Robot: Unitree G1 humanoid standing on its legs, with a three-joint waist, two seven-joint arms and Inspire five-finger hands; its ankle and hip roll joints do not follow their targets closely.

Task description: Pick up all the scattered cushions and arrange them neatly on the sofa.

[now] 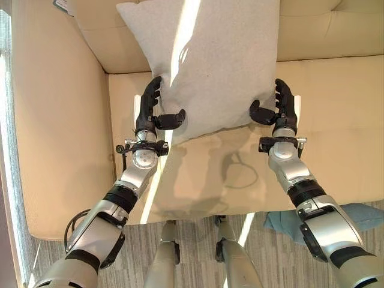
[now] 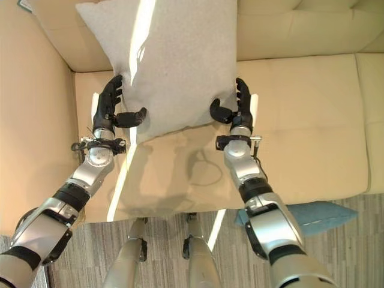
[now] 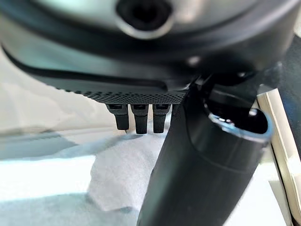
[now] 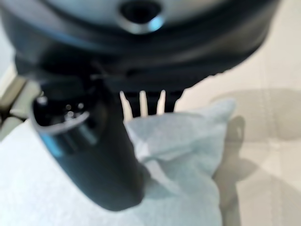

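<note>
Slippage is the risk — the grey cushion (image 1: 210,60), resting on the sofa (image 1: 336,120) seat, is held by thumb pinches of the left hand (image 1: 150,111) and right hand (image 1: 282,108) at its lower corners — it could sag and flop forward.

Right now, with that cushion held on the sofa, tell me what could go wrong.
1. The grey cushion is gripped only at its lower corners by the left robot hand and right robot hand, so it might flop or slip from either pinch.
2. Its lower edge rests on the sofa seat; released here, it may slump forward rather than lean on the backrest.
3. A blue cushion lies on the floor by the sofa front and could be missed.
</note>
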